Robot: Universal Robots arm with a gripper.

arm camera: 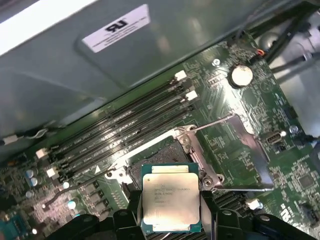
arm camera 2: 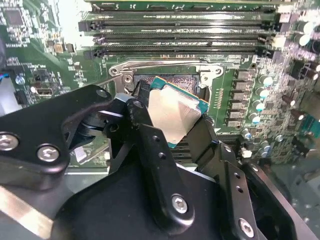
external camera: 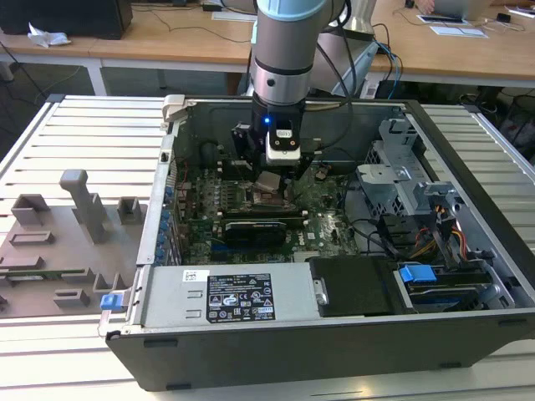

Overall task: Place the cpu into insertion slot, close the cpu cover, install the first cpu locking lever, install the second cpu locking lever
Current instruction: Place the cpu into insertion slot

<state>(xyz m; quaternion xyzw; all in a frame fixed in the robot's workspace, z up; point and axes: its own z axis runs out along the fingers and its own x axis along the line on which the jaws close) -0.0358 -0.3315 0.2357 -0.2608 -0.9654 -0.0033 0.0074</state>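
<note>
The jaws are clamped on the cpu [arm camera: 171,202] by 2 opposite edges and hold it just above the slot [arm camera: 159,152], unseated. In my judgement, seating it well means squaring its corners to the slot's rim, levelling it and lowering it straight, with no sliding. The first wrist view gives the cover [arm camera: 251,150], swung open beside the slot. The second wrist view gives the cpu's slant. The exterior view gives the case [external camera: 334,334] on the desk [external camera: 84,134].
</note>
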